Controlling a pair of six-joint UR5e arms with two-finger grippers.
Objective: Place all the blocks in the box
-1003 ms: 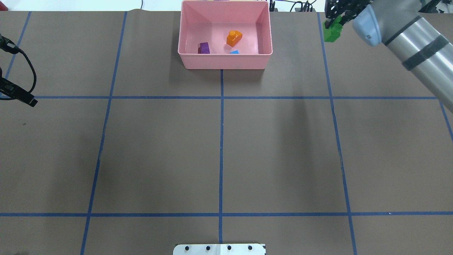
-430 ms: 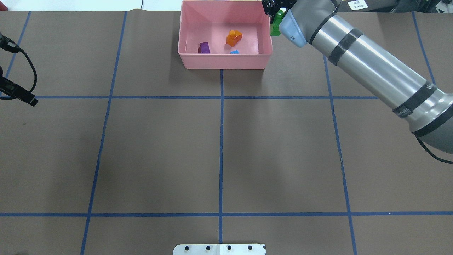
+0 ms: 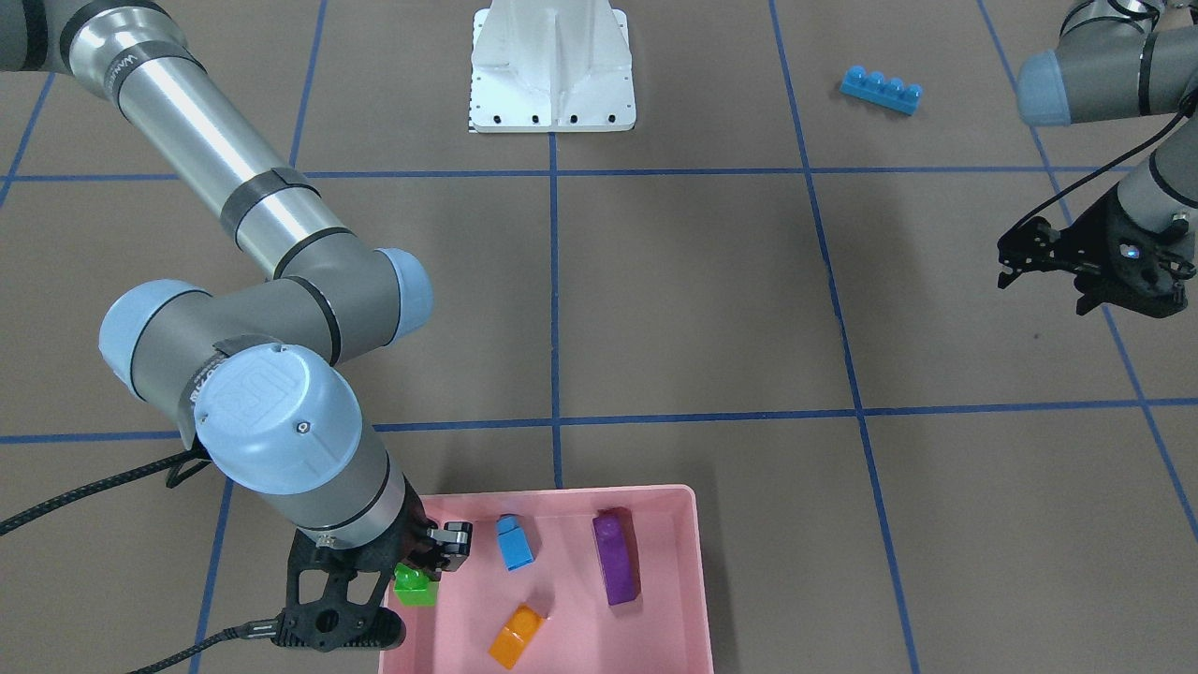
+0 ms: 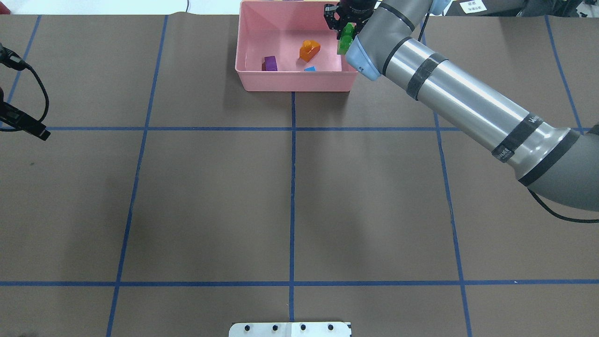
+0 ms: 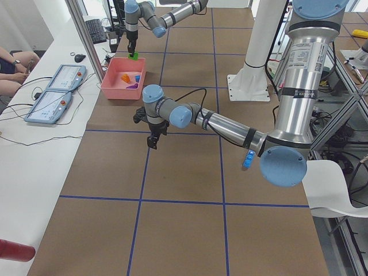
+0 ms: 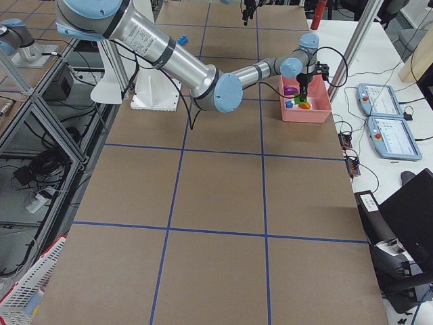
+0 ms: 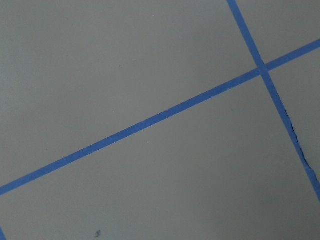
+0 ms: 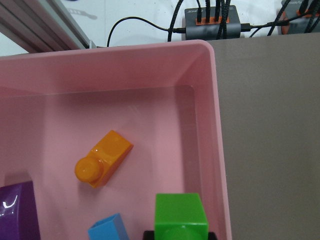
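Note:
The pink box stands at the table's far middle. Inside it lie an orange block, a purple block and a small blue block. My right gripper hangs over the box's right part, just inside the wall, shut on a green block. The right wrist view shows the green block above the box floor beside its rim. A long blue block lies on the table near the robot's left side. My left gripper hovers open and empty at the left edge.
The white robot base sits at the table's near middle edge. Blue tape lines divide the brown table cover into squares. Cables and a power strip lie just beyond the box. Tablets sit on a side bench.
My right arm has swung left with the green block, from outside the box's right wall to over the box's right part. The left arm has stayed still.

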